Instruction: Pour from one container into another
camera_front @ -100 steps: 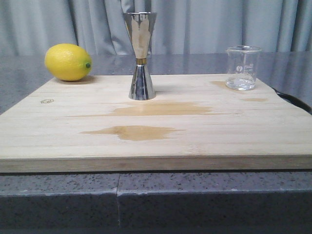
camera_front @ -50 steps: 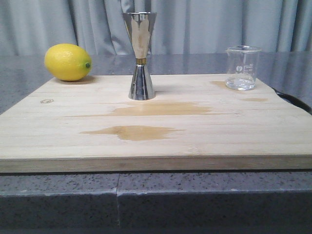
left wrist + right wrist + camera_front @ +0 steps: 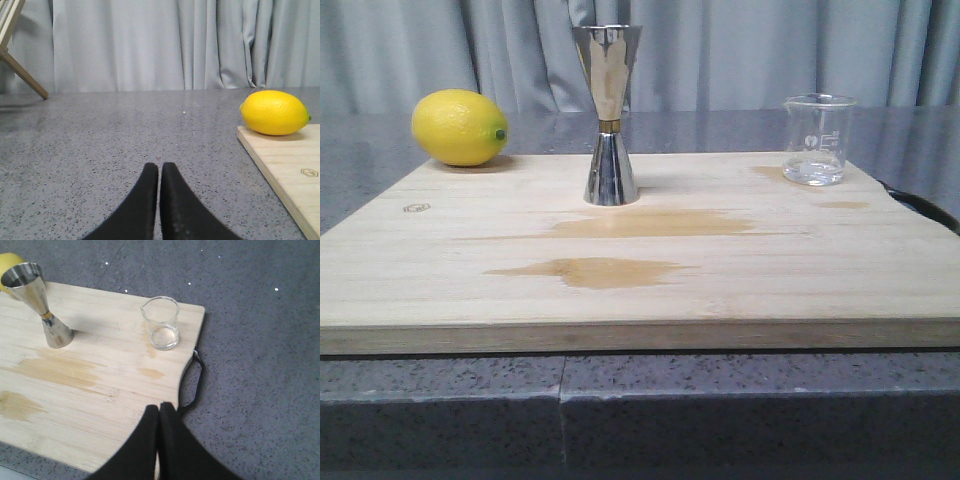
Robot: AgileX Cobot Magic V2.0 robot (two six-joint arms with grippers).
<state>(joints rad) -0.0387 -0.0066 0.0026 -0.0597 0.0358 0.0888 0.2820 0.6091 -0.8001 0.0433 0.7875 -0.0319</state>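
Both grippers clear of the board, fingers pressed together on nothing; beaker and jigger stand untouched.

In the front view we see the glass beaker [image 3: 818, 139] upright at the right of the frame, on the far right corner of the bamboo cutting board [image 3: 640, 290], a little clear liquid in its bottom. The steel double jigger [image 3: 609, 115] stands upright at centre top of the frame, well apart from the beaker. A lemon [image 3: 459, 127] sits at the upper left, at the board's far left corner. Two damp stains [image 3: 620, 245] mark the board in front of the jigger. Our left gripper [image 3: 159, 172] hovers over the grey speckled countertop [image 3: 100, 145], tips touching. Our right gripper [image 3: 159, 412] is clenched above the board's edge near its black handle loop [image 3: 192, 385].
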